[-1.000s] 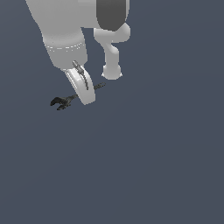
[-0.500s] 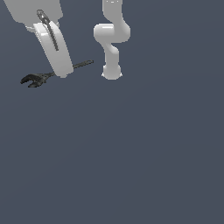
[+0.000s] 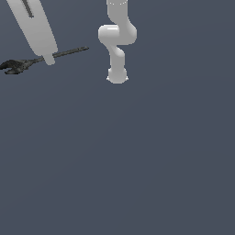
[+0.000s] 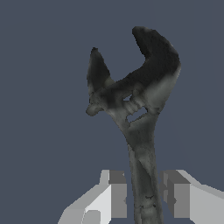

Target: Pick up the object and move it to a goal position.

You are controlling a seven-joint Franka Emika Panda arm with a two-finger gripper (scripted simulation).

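The object (image 3: 69, 52) is a slender black-grey wrench, held off the ground near the exterior view's upper left. Its forked head points to the exterior view's left and its thin handle to the right. My gripper (image 3: 48, 58) is shut on the handle, and one long white finger (image 3: 34, 25) hangs down in front of it. In the wrist view the object (image 4: 140, 87) stands out from between the two grey pads (image 4: 117, 192) of my gripper (image 4: 144, 197), which press on the handle from both sides, with the forked head far beyond them.
The white arm's base and lower links (image 3: 117, 69) stand at the upper middle of the exterior view. All around lies a plain dark grey-blue floor (image 3: 137, 160), and I see no goal marker.
The gripper has carried the object up and toward the exterior view's left. Both now look larger in the picture. The grip on the handle has stayed the same.
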